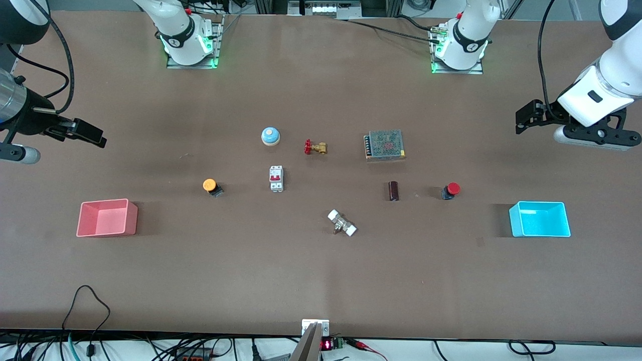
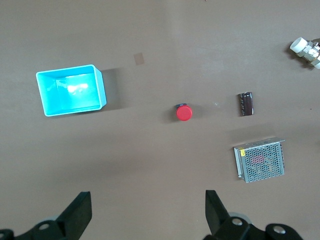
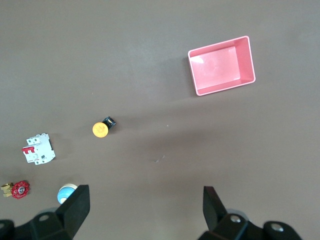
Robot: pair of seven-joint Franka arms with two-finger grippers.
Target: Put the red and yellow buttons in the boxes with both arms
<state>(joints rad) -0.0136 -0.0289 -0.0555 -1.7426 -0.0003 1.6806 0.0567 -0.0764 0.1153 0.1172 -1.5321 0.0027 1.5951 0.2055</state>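
Observation:
The yellow button [image 1: 210,186] [image 3: 101,128] stands on the table between the pink-red box [image 1: 107,218] [image 3: 221,65] and a white breaker. The red button [image 1: 451,190] [image 2: 184,113] stands between a dark cylinder and the cyan box [image 1: 539,219] [image 2: 71,90]. Both boxes hold nothing. My right gripper [image 1: 98,136] [image 3: 146,207] hangs open over bare table at the right arm's end. My left gripper [image 1: 522,122] [image 2: 148,210] hangs open over bare table at the left arm's end. Neither gripper touches anything.
In the middle of the table lie a blue dome bell [image 1: 270,136], a brass valve with a red handle [image 1: 315,147], a mesh-covered power supply [image 1: 384,145], a white breaker [image 1: 276,178], a dark cylinder [image 1: 393,191] and a white-capped fitting [image 1: 342,223].

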